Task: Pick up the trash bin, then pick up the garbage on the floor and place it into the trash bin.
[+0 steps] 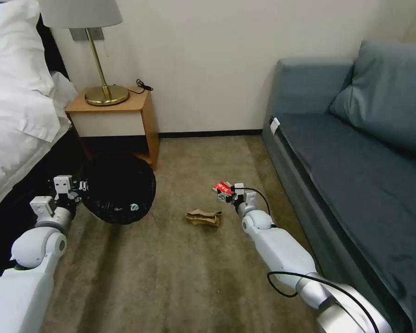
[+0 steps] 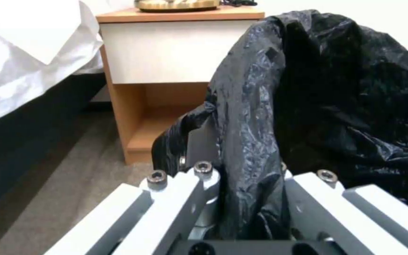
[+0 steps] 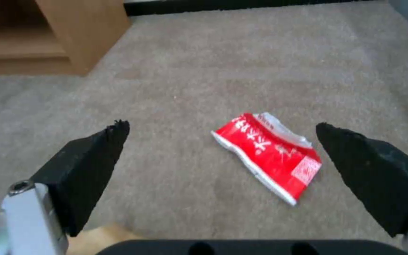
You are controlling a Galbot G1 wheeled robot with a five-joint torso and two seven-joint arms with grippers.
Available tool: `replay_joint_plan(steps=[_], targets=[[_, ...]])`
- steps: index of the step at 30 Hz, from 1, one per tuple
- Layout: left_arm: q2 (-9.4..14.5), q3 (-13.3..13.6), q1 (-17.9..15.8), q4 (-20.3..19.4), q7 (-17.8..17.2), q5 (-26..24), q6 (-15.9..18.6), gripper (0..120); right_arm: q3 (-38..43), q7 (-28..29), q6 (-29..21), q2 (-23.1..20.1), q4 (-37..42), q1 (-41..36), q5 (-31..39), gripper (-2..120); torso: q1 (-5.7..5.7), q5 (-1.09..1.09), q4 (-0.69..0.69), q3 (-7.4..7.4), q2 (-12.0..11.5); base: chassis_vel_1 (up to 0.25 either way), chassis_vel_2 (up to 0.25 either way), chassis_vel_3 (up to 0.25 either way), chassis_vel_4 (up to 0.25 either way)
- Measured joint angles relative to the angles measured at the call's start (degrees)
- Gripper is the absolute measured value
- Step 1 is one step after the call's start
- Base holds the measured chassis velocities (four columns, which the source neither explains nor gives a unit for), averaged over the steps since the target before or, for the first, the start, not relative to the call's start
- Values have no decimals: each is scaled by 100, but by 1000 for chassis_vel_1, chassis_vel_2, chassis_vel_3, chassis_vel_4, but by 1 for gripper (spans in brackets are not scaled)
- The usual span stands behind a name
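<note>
My left gripper [image 1: 82, 187] is shut on the bag-covered rim of the trash bin [image 1: 119, 187], which hangs at the left in front of the nightstand. In the left wrist view the crinkly black bag [image 2: 308, 106] runs down between the fingers [image 2: 199, 148]. My right gripper [image 1: 226, 193] stands open just above the carpet, with the red-and-white packet [image 1: 223, 187] lying flat under it. From the right wrist, that packet [image 3: 270, 154] lies between the two black fingertips [image 3: 95, 156], touching neither. A crumpled brown paper wrapper [image 1: 203, 217] rests on the carpet just nearer to me.
A wooden nightstand [image 1: 120, 120] with a brass lamp [image 1: 104, 83] stands behind the bin. The bed [image 1: 18, 106] runs along the left and a blue sofa [image 1: 351, 152] along the right. Open carpet lies between them.
</note>
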Motion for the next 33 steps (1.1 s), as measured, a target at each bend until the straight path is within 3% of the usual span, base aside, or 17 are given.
replay_joint_plan(steps=[33], targets=[[-1,-36,285,-221,-2,54,26,5,228,25,-18,-70,250,-278,-203,100,0,0,0,0,0,-90,86,90,-86]])
